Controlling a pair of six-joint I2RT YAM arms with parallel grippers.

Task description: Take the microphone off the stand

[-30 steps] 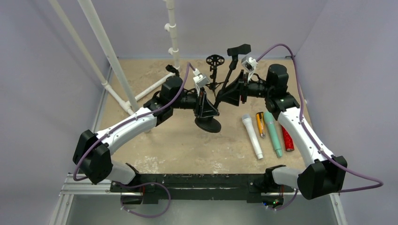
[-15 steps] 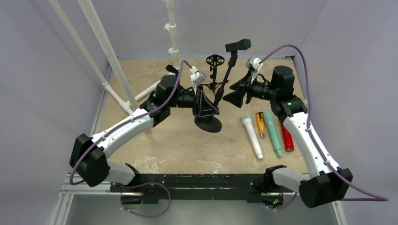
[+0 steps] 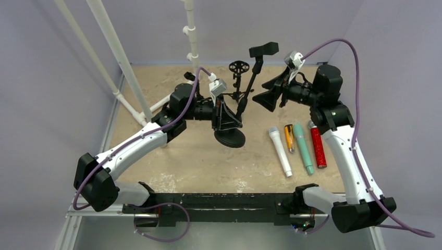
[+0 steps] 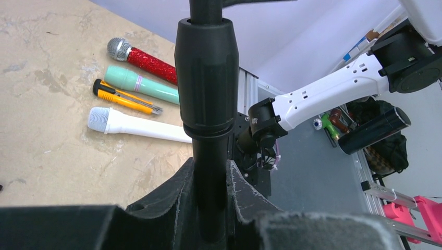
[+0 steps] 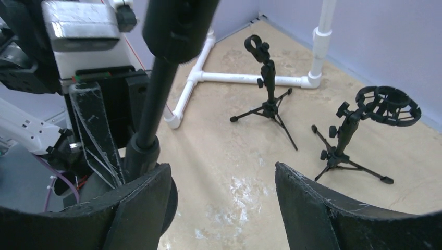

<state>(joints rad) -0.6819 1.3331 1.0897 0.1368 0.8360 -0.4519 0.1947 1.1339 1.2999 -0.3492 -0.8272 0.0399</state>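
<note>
A black microphone stand (image 3: 245, 96) with a round base (image 3: 230, 138) leans at the table's middle. A black cylindrical piece (image 3: 263, 50) sits at its top; I cannot tell whether it is a microphone or only the clip. It does not show in the right wrist view (image 5: 177, 21). My left gripper (image 3: 228, 117) is shut on the stand's lower pole (image 4: 208, 135), just under the thick collar (image 4: 206, 78). My right gripper (image 3: 260, 98) is open and empty, in the air to the right of the pole and apart from it (image 5: 224, 174).
White (image 3: 280, 151), teal (image 3: 303, 147) and red glitter (image 3: 317, 146) microphones and a yellow utility knife (image 3: 289, 137) lie right of the base. Two small black tripod stands (image 5: 268, 86) (image 5: 359, 130) and a white PVC frame (image 3: 120, 57) stand at the back.
My right gripper has drawn back from the stand's pole, up and to the right. The left gripper has kept its hold, and the stand's top has shifted slightly left.
</note>
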